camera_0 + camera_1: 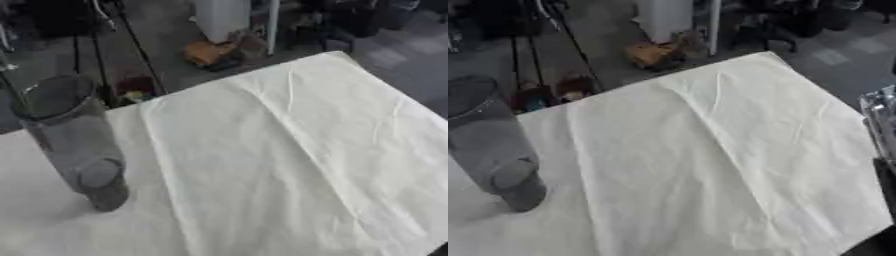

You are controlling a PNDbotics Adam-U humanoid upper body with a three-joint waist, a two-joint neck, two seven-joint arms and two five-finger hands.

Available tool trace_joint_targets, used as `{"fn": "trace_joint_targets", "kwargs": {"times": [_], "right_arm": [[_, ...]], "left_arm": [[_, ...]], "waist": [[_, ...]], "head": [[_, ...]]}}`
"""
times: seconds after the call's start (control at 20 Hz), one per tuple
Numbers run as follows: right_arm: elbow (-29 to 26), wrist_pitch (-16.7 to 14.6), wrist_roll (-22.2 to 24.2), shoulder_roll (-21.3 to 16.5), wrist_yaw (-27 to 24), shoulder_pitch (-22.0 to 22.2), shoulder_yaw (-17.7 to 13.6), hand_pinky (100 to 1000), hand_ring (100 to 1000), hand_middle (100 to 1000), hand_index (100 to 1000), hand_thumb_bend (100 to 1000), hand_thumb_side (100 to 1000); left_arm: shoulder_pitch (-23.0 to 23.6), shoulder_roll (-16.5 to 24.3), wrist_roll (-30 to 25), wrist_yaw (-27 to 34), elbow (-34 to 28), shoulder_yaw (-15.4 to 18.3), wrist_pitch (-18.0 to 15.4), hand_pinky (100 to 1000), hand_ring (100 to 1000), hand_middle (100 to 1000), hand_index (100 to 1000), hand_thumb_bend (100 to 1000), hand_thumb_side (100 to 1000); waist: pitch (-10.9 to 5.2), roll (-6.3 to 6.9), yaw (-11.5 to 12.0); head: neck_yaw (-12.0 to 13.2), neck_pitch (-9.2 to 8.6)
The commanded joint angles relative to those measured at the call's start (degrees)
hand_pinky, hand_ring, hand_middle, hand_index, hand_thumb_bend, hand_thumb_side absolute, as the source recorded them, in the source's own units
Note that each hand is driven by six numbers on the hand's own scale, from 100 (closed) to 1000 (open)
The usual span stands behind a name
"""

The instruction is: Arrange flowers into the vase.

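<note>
1. Glass, clear and greyish: the vase (70, 135) is a tall cylinder standing on the table over on my left side, its open mouth facing up and its thick base down on the table.
2. Cream cloth (289, 165) covers the table, creased in long folds that run away from me; the vase stands on its left part.
3. I cannot make out any flower in the vase.
4. Neither of my hands shows in either view, so I cannot tell whether their fingers are apart, together or closed on anything, nor how far the vase is from them.
5. At the right edge of the right eye view sits something shiny and crinkled (881, 117), with a dark shape (884, 182) below it; I cannot tell what either is.
6. Beyond the table's far edge, the grey floor holds thin black tripod legs (131, 37), a brown object (208, 52) and a white upright panel (223, 17).
</note>
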Motion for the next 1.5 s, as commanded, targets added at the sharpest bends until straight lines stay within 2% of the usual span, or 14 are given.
{"fn": "trace_joint_targets", "kwargs": {"times": [0.05, 0.7, 1.15, 1.5], "right_arm": [[-0.8, 0.0, -0.2, -1.0, -0.2, -0.6, -0.5, 791, 890, 850, 909, 100, 1000], [-0.8, -0.1, 0.0, -0.9, -0.3, -1.2, -0.3, 791, 891, 850, 909, 100, 1000], [-0.8, -0.3, 0.3, -0.7, -0.4, -1.9, -0.1, 792, 891, 849, 909, 100, 1000], [-0.8, -0.2, 0.2, -0.6, -0.4, -1.7, -0.1, 792, 891, 849, 909, 100, 1000]], "left_arm": [[-1.0, 1.0, 0.6, -0.1, -0.9, 0.6, -0.3, 100, 100, 100, 113, 272, 581], [-2.5, 1.2, 1.1, -4.9, 3.9, 2.2, -3.3, 100, 100, 100, 112, 256, 581], [-4.8, 0.0, 0.9, -5.4, 7.5, 3.2, -5.4, 100, 100, 100, 112, 252, 590], [-5.2, -0.2, 0.6, -5.4, 7.8, 3.0, -6.0, 100, 100, 100, 114, 258, 588]], "waist": [[-0.91, -0.85, 0.0], [-0.37, -0.62, -0.9], [0.33, -0.34, -1.9], [0.47, -0.18, -1.9]], "head": [[-0.3, -0.87], [-0.2, -2.21], [0.7, -3.28], [0.7, -3.31]]}}
